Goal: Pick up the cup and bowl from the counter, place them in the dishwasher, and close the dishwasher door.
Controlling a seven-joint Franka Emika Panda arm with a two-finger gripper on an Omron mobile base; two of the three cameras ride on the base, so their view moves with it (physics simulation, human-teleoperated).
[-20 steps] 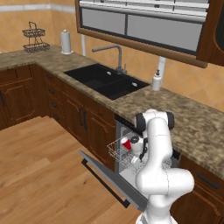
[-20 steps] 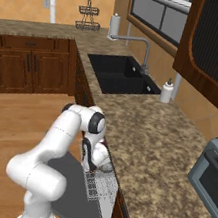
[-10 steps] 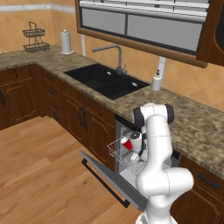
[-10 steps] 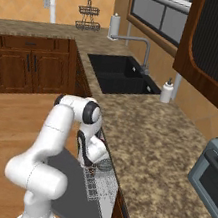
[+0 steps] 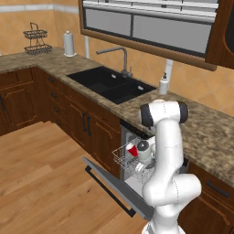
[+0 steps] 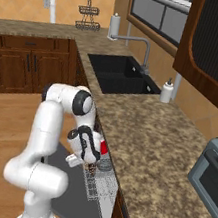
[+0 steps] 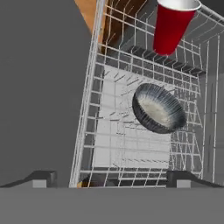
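Note:
The dishwasher door (image 5: 106,179) lies dropped open, and the white wire rack (image 7: 131,140) is pulled out over it. The red cup (image 7: 171,25) stands at one end of the rack, and the grey bowl (image 7: 158,109) rests tilted on the wires beside it. My gripper (image 7: 112,178) hangs open just above the rack with nothing between its fingers, a short way from the bowl. From the left base camera the cup (image 5: 132,150) sits left of my gripper (image 5: 140,157), and the bowl (image 6: 104,165) lies next to my gripper (image 6: 91,163) below the counter (image 6: 151,139) edge.
A black sink (image 5: 109,84) with a tap is set in the counter, a soap bottle (image 5: 164,84) behind it. A paper towel roll (image 5: 68,43) and a wire basket (image 5: 36,41) stand far left. A grey toaster oven (image 6: 214,170) sits at right. Wooden floor (image 5: 41,183) spreads before the door.
The jaws have gone from shut to wide open and the bowl now lies free in the rack. The arm's elbow has risen slightly.

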